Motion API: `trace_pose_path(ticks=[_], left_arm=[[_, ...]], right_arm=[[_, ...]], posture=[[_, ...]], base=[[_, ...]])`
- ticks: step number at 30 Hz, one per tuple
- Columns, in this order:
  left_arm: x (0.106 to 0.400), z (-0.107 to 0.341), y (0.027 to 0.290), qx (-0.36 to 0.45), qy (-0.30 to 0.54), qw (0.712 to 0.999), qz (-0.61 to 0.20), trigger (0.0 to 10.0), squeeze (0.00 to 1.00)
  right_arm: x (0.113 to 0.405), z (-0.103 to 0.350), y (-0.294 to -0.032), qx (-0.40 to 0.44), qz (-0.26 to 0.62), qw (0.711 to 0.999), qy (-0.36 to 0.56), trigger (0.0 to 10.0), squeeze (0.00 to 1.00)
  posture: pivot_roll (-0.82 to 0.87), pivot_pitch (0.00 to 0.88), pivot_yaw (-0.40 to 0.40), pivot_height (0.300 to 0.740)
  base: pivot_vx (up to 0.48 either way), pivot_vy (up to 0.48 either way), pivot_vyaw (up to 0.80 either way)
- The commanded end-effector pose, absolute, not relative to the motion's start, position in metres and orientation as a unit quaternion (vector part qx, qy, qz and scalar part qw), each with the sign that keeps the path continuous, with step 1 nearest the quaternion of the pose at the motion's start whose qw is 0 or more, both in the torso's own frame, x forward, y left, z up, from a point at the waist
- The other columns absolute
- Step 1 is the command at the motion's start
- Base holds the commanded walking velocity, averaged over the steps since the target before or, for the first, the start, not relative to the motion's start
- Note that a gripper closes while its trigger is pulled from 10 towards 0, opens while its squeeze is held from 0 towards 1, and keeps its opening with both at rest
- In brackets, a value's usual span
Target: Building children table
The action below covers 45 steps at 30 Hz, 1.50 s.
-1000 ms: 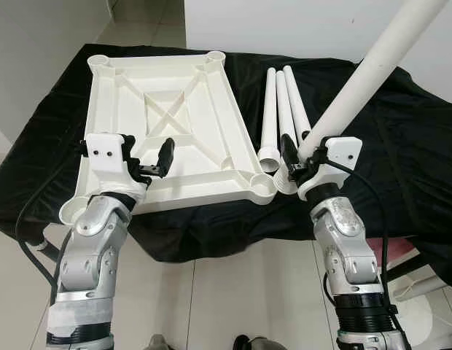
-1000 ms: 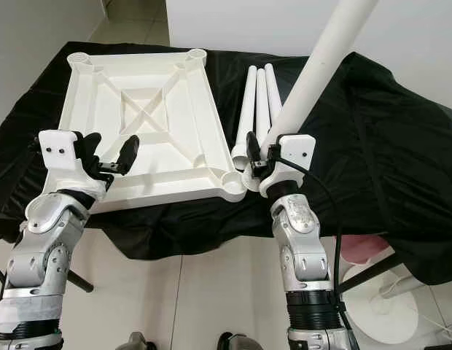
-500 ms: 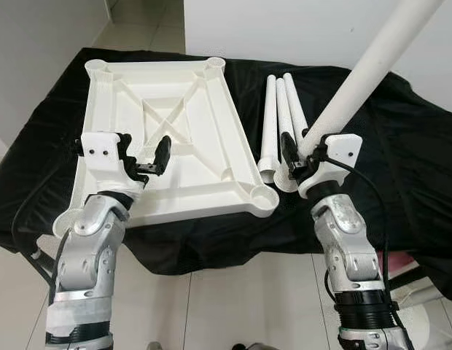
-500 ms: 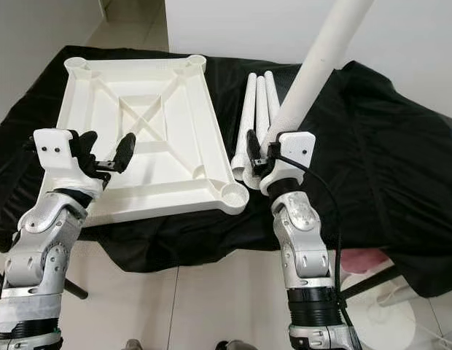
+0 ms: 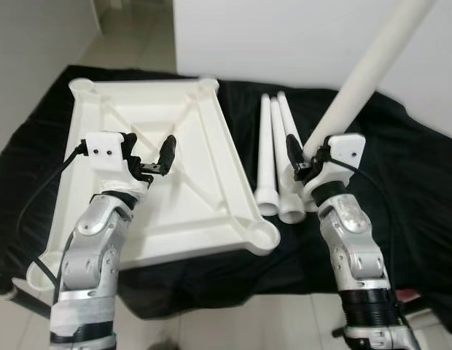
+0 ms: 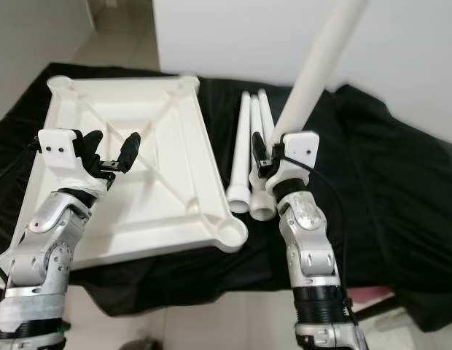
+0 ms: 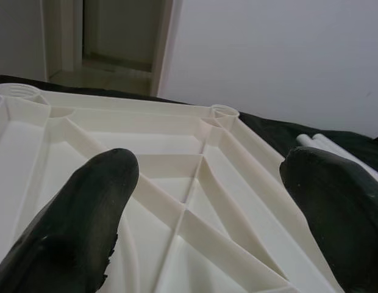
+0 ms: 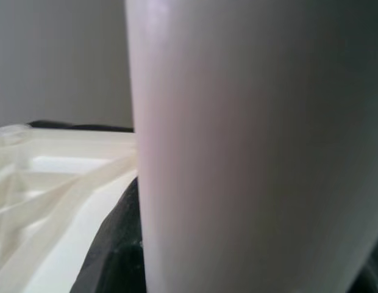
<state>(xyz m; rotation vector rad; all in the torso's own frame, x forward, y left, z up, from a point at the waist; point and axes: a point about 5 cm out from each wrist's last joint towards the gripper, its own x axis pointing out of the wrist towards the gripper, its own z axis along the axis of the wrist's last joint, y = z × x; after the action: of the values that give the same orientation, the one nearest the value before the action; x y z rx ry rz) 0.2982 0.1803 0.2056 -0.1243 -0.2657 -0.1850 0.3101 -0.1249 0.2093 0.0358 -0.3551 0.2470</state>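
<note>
The white tabletop [image 5: 200, 186] lies upside down on the black-draped table, ribs up, with a round leg socket [image 5: 262, 237] at its near right corner. My left gripper [image 5: 148, 151] hovers open over the tabletop's left-middle with nothing between its fingers; the left wrist view looks past both fingers [image 7: 85, 207] onto the crossed ribs [image 7: 189, 213]. My right gripper [image 5: 308, 154] is shut on a thick white table leg [image 5: 364, 73] that slants up and to the right, held above the near ends of three loose legs [image 5: 267, 153]. That held leg [image 8: 256, 146] stands close before the right wrist camera.
Black cloth [image 5: 408, 182] covers the table and lies bare to the right of the loose legs. A white wall [image 5: 284, 36] rises behind the table. Tiled floor [image 5: 284, 321] shows at the near edge, and a passage [image 5: 131, 29] opens at the far left.
The whole view has shifted as I came closer to the table. Both grippers now reach farther over it. The right gripper still holds the leg and the left is still open.
</note>
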Motion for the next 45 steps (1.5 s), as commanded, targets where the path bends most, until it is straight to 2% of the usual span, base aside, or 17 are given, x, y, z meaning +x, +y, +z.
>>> trace_pose_path(ticks=[1, 6, 16, 17, 18, 21, 28, 31, 36, 42, 45], left_arm=[[0.299, 0.203, 0.173, -0.064, -0.126, 0.985, -0.098, 10.0, 0.0], [0.3, 0.2, 0.17, -0.05, -0.117, 0.987, -0.103, 10.0, 0.0], [0.291, 0.195, 0.146, -0.016, -0.089, 0.973, -0.214, 10.0, 0.0], [0.285, 0.194, 0.138, -0.008, -0.081, 0.96, -0.268, 10.0, 0.0], [0.285, 0.194, 0.138, -0.008, -0.081, 0.96, -0.268, 10.0, 0.0], [0.268, 0.187, 0.128, 0.03, -0.055, 0.927, -0.37, 10.0, 0.0], [0.256, 0.179, 0.123, 0.066, -0.02, 0.901, -0.429, 10.0, 0.0], [0.245, 0.178, 0.121, 0.079, -0.004, 0.876, -0.475, 10.0, 0.0], [0.239, 0.178, 0.12, 0.077, 0.008, 0.865, -0.497, 10.0, 0.0], [0.234, 0.163, 0.122, 0.136, 0.052, 0.844, -0.516, 10.0, 0.0], [0.236, 0.158, 0.123, 0.153, 0.061, 0.844, -0.511, 10.0, 0.0]], right_arm=[[0.31, 0.206, -0.135, 0.014, 0.105, 0.979, -0.171, 10.0, 0.0], [0.31, 0.205, -0.134, 0.011, 0.107, 0.979, -0.171, 10.0, 0.0], [0.309, 0.203, -0.134, 0.005, 0.111, 0.98, -0.167, 10.0, 0.0], [0.309, 0.203, -0.134, 0.004, 0.112, 0.98, -0.166, 10.0, 0.0], [0.309, 0.203, -0.134, 0.004, 0.112, 0.98, -0.166, 10.0, 0.0], [0.308, 0.201, -0.135, 0.002, 0.113, 0.98, -0.163, 10.0, 0.0], [0.301, 0.196, -0.134, -0.007, 0.131, 0.979, -0.158, 10.0, 0.0], [0.289, 0.186, -0.133, -0.03, 0.156, 0.975, -0.154, 10.0, 0.0], [0.279, 0.175, -0.133, -0.036, 0.166, 0.975, -0.145, 10.0, 0.0], [0.275, 0.178, -0.132, -0.013, 0.165, 0.973, -0.159, 10.0, 0.0], [0.276, 0.18, -0.131, -0.01, 0.165, 0.973, -0.163, 10.0, 0.0]], posture=[[0.02, 0.097, -0.075, 0.74], [0.02, 0.096, -0.074, 0.74], [0.02, 0.097, -0.071, 0.74], [0.03, 0.1, -0.069, 0.74], [0.03, 0.1, -0.069, 0.74], [0.02, 0.103, -0.062, 0.74], [0.02, 0.105, -0.054, 0.74], [0.01, 0.11, -0.047, 0.74], [0.01, 0.112, -0.045, 0.74], [0.01, 0.116, -0.039, 0.74], [0.0, 0.111, -0.039, 0.74]], base=[[0.0, 0.0, 0.0], [0.0, 0.0, 0.0], [0.0, 0.0, 0.0], [0.0, 0.0, 0.0], [0.0, 0.0, 0.0], [0.0, 0.0, 0.0], [0.0, 0.0, 0.0], [0.0, 0.0, 0.0], [0.0, 0.0, 0.0], [0.0, 0.0, 0.0], [0.0, 0.0, 0.0]])
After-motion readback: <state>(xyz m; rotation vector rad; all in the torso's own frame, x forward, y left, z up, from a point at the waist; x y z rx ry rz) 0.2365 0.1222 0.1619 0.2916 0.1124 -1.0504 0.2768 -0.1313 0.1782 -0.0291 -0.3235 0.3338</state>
